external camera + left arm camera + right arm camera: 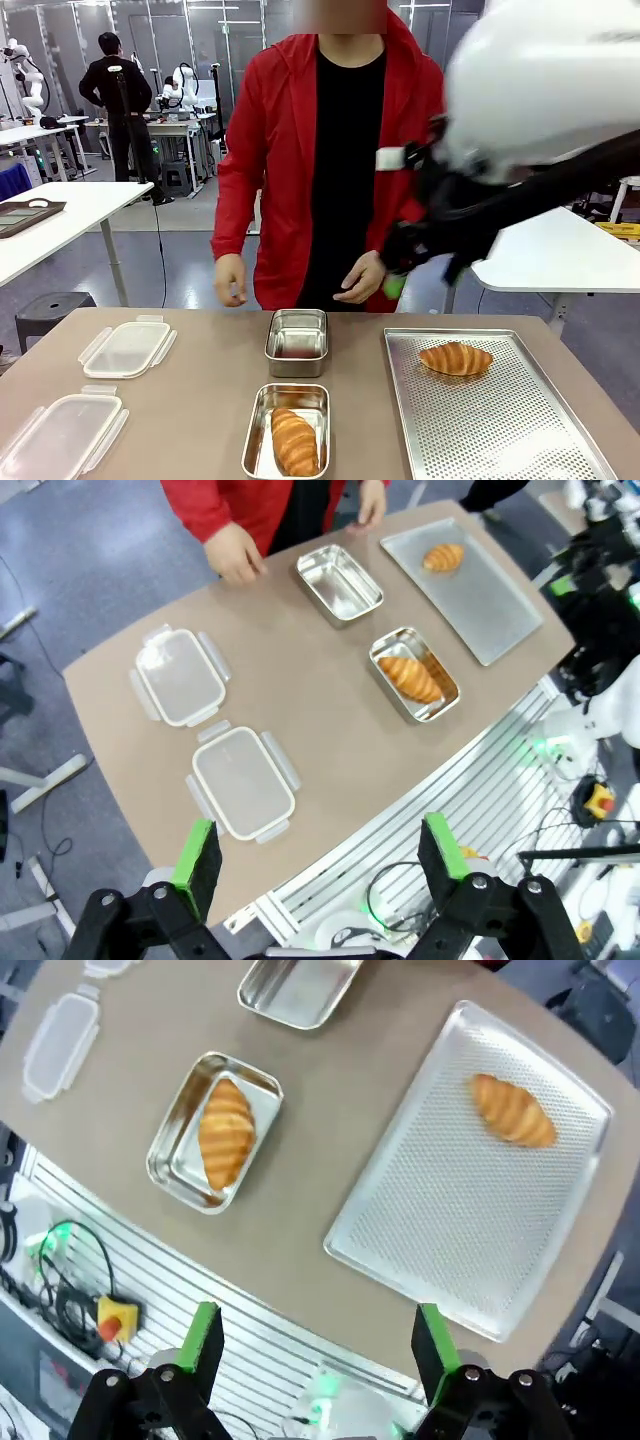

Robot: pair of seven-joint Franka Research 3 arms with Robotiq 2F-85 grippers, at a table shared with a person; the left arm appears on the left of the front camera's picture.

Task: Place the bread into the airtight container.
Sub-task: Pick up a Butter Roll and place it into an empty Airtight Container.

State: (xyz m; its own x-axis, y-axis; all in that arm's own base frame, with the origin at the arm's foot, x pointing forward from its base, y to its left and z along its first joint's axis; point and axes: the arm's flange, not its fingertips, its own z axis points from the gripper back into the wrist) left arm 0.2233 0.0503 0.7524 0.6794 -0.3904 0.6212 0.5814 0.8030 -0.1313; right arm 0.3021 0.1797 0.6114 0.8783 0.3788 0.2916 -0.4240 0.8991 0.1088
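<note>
A large, brightly lit workshop hall with a smooth grey floor (pixel 180 270). In the foreground is a brown table (pixel 200 400) with rounded corners. Behind it to the left stands a white table (pixel 90 205) carrying a dark tray (pixel 25 215), with a black stool (pixel 50 305) near it. Another white table (pixel 560 250) stands to the right. Farther back are glass partition walls (pixel 240 40), a cluttered workbench (pixel 175 128), and a person in black (pixel 118 90) standing
</note>
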